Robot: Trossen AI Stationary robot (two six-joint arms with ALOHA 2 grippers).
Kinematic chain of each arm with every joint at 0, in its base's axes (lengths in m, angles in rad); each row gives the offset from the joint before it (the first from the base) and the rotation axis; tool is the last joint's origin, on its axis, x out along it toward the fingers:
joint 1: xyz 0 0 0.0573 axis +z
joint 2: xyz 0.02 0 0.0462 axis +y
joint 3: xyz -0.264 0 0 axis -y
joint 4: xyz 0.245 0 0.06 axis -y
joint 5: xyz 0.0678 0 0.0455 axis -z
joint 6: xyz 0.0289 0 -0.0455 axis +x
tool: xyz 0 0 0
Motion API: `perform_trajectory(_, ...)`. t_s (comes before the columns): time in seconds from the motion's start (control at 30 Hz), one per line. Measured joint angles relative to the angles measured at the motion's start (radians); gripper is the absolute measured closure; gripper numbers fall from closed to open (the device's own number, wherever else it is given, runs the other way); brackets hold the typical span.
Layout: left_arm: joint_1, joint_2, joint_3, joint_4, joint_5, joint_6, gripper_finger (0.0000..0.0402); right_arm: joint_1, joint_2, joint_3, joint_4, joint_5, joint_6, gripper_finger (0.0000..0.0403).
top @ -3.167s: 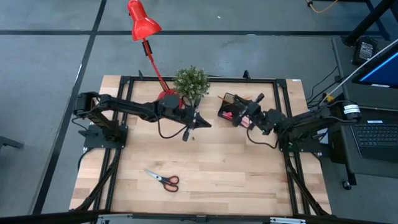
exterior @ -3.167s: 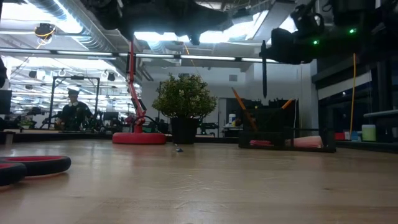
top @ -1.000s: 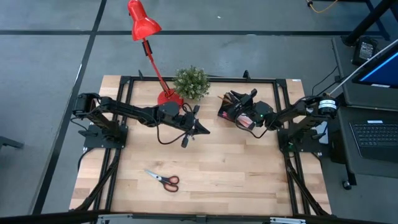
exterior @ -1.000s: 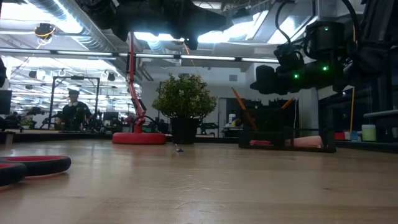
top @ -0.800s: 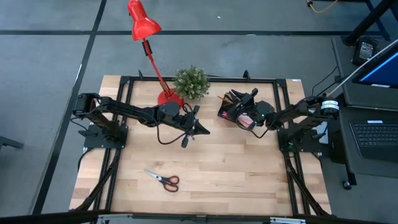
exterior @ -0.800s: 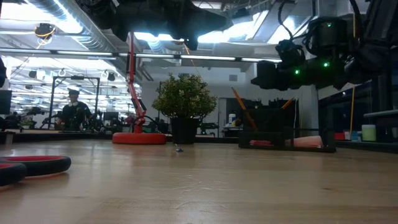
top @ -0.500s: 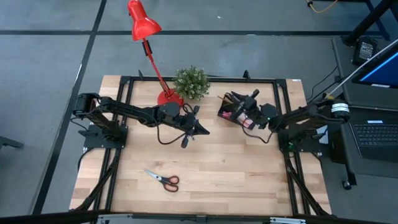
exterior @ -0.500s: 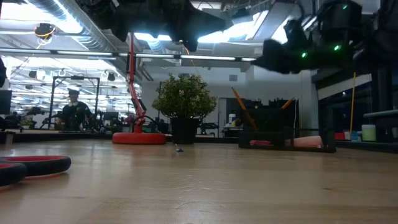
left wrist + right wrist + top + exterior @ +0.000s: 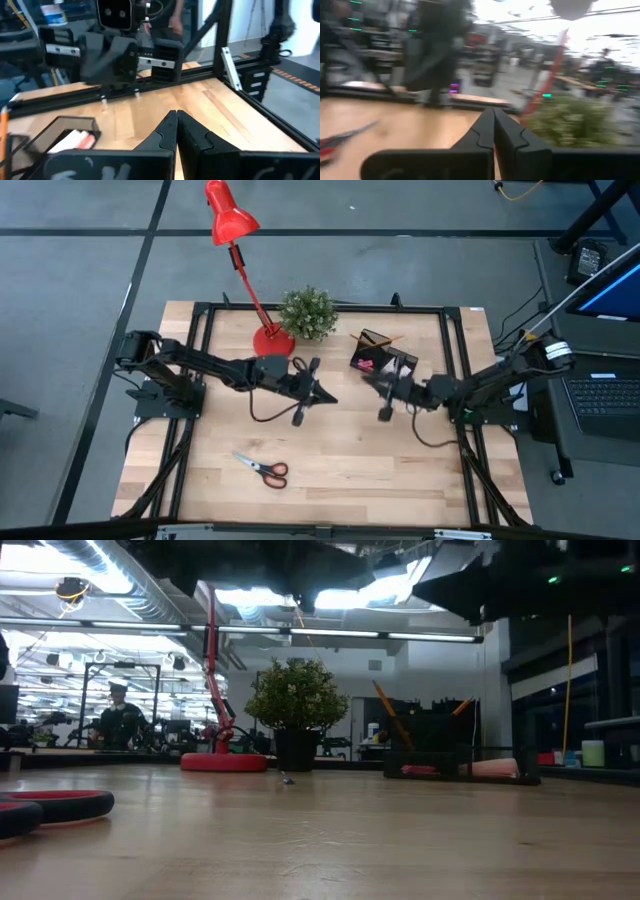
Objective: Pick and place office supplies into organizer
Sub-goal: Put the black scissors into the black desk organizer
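The black organizer point(image 9: 372, 356) stands at the table's far right and holds orange pencils point(image 9: 388, 712) and pink items point(image 9: 75, 140). The red-and-black-handled scissors point(image 9: 265, 469) lie flat near the near-left part of the table; they also show in the low view point(image 9: 50, 806) and blurred in the right wrist view point(image 9: 340, 141). My left gripper point(image 9: 330, 397) hovers shut above the table's middle point(image 9: 176, 116). My right gripper point(image 9: 380, 395) hovers shut just near-side of the organizer, pointing toward the table's left point(image 9: 493, 113). Neither holds anything.
The red desk lamp's base point(image 9: 272, 340) and the green potted plant point(image 9: 307, 312) stand at the far edge, left of the organizer. A black frame point(image 9: 455, 430) runs along the table's edges. Bare wood point(image 9: 380, 470) lies between the scissors and the right edge.
My right gripper has drawn back from above the organizer, swinging toward the table's middle and near side and turning to face left; it has also risen in the low view. The organizer and the scissors have stayed where they were.
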Motion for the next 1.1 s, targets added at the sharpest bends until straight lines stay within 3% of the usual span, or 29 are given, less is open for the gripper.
perform_trajectory(0.3, -0.106, 0.0, 0.0, 0.0, -0.114, 0.025, 0.0399, 0.15, 0.0, 0.0, -0.059, -0.146, 0.056, 0.0398)
perform_trajectory(0.53, -0.208, 0.0, 0.0, -0.03, -0.148, -0.046, 0.0399, 0.193, 0.0, 0.0, -0.08, -0.156, 0.155, 0.0393)
perform_trajectory(0.73, -0.308, 0.0, 0.0, -0.049, -0.394, -0.064, 0.0398, 0.218, 0.0, 0.002, -0.082, -0.156, 0.176, 0.0374)
perform_trajectory(0.9, -0.388, 0.0, 0.001, -0.079, -0.537, -0.073, 0.0398, 0.257, 0.003, 0.101, -0.294, -0.149, 0.22, 0.0324)
perform_trajectory(1.1, -0.468, 0.0, 0.007, -0.119, -0.614, -0.144, 0.0398, 0.303, 0.018, 0.271, -0.632, -0.103, 0.285, 0.027)
